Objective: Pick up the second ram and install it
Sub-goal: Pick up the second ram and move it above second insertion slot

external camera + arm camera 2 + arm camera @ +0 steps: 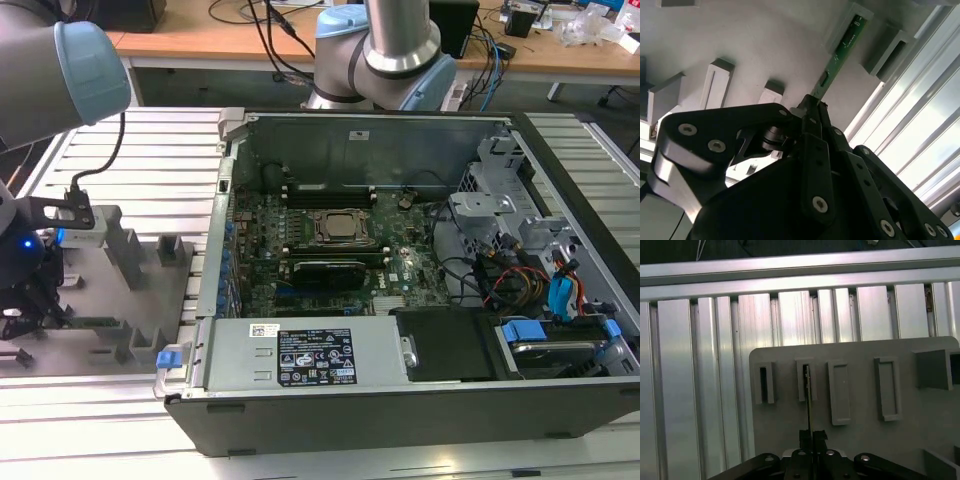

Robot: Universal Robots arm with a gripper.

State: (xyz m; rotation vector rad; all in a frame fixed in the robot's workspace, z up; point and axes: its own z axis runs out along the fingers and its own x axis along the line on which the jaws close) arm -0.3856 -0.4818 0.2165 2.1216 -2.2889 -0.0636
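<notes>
Gripper (pixel 811 106) is clamped near the middle of the second ram (pixel 842 47); one end sits in a slotted holder (pixel 800 385) on the grey tray (pixel 865 440), at 9 o'clock from the open computer case (pixel 450 412) in the exterior view.

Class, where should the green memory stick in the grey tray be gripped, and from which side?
Pinch the memory stick across its flat faces near the middle of its length, from above: it stands on edge, one end in a tray slot. The gripper holds it so.
</notes>
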